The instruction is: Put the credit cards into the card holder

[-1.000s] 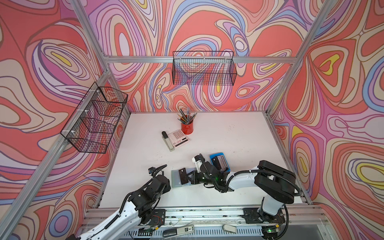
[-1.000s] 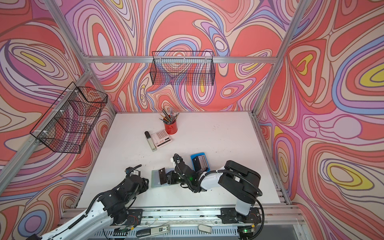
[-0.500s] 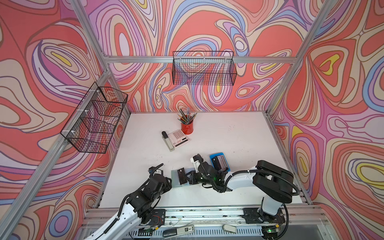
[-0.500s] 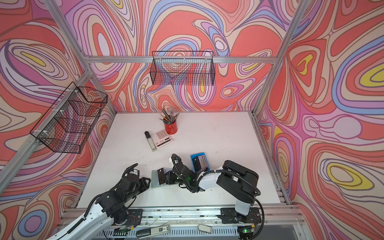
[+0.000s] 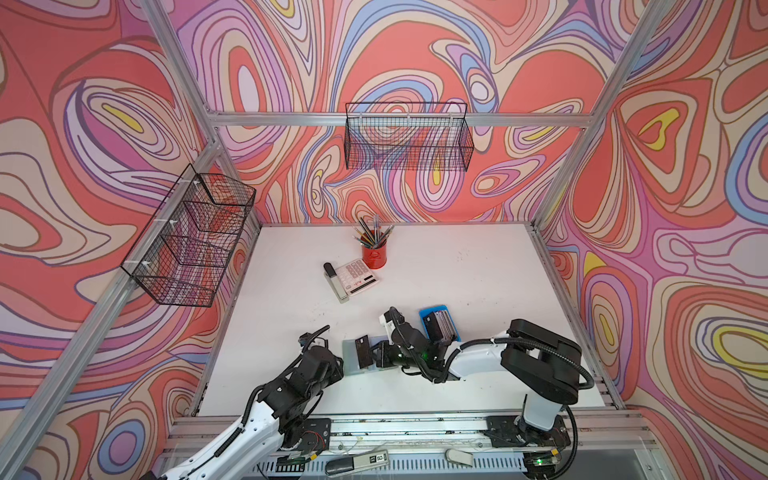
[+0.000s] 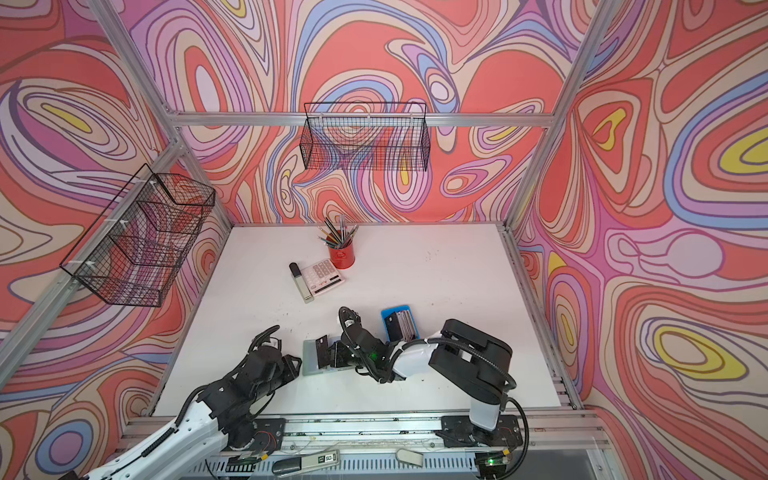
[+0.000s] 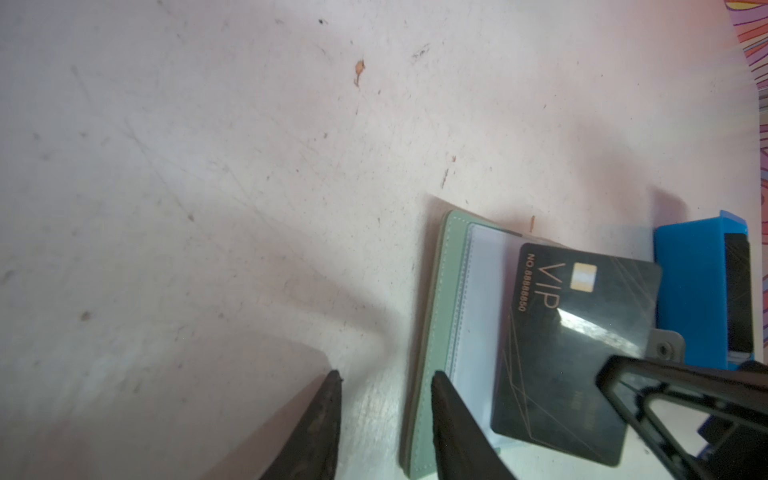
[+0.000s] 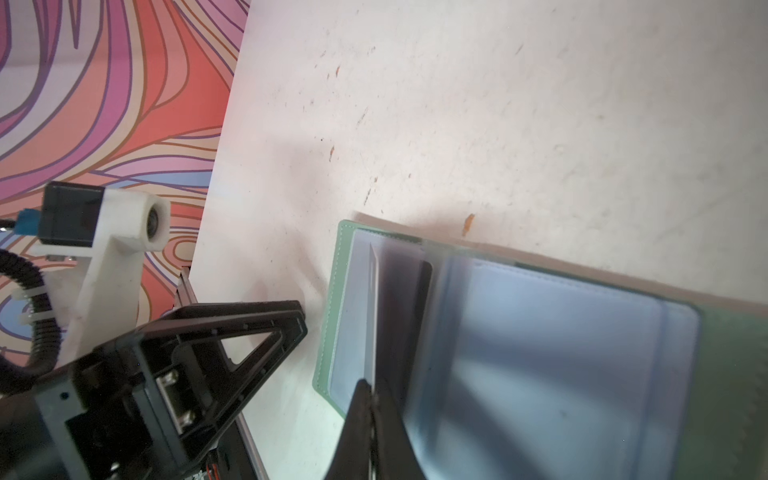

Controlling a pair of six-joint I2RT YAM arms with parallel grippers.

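Observation:
The pale green card holder (image 5: 350, 360) (image 6: 308, 362) lies open near the table's front, clear sleeves up (image 8: 540, 353). My right gripper (image 5: 373, 357) (image 8: 368, 386) is shut on a black VIP credit card (image 7: 582, 332) (image 5: 362, 351), held on edge over the holder's left page. More credit cards (image 5: 439, 325) stand in the blue tray (image 5: 424, 312) (image 7: 690, 291) behind the right arm. My left gripper (image 5: 338, 365) (image 7: 386, 376) is open at the holder's left edge (image 7: 440, 311). One of its fingertips (image 7: 436, 376) is over the green rim and the other over bare table.
A red pencil cup (image 5: 374, 257), a calculator (image 5: 356, 276) and a stapler-like bar (image 5: 334, 282) sit mid-table behind. Black wire baskets hang on the left wall (image 5: 187, 245) and the back wall (image 5: 409, 141). The table's front rail (image 5: 395, 424) runs under the bases of both arms.
My left gripper has moved right, up to the holder's left edge, and its jaws have narrowed. The right gripper and its card have barely shifted.

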